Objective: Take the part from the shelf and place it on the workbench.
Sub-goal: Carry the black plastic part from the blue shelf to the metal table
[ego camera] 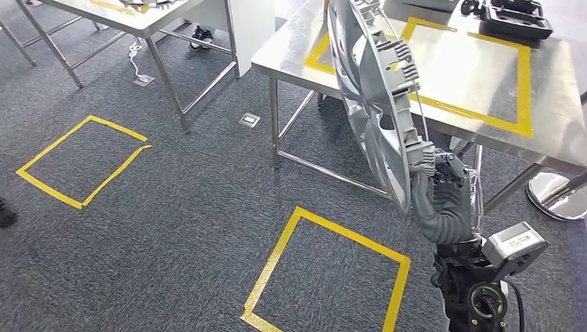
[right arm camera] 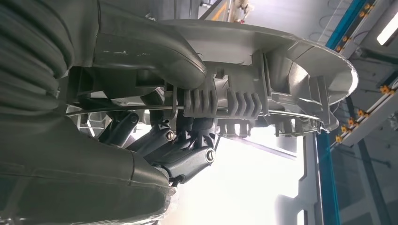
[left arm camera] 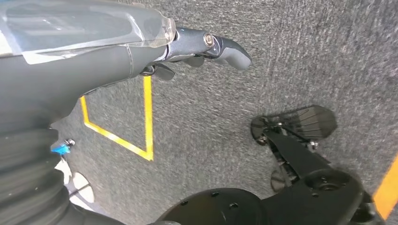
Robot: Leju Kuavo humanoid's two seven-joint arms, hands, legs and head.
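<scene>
Above the right hand [ego camera: 437, 181], the part [ego camera: 377, 97] stands on edge: a grey wheel-cover-like disc, gripped at its lower rim and rising up and away so that its upper portion overlaps the near edge of the desk [ego camera: 554, 117] in the head view. Its long axis runs steeply upward from the hand, tilted toward the desk's yellow-taped rectangle [ego camera: 484, 76]. That rectangle lies ahead and slightly to the right of the part, so the coming move looks like a forward carry and a lay-down onto the steel top; the part does not yet rest on it, as far as I can judge. The right arm is the nearer one, and the only one engaged.

Close up in the right wrist view, the fingers [right arm camera: 187, 159] are curled tight around the part's ribbed inner rim [right arm camera: 225, 103], thumb on the opposite face, a firm hold.

The left hand [left arm camera: 206, 49] hangs over the carpet [left arm camera: 305, 56], fingers loosely bent, nothing in it.
</scene>
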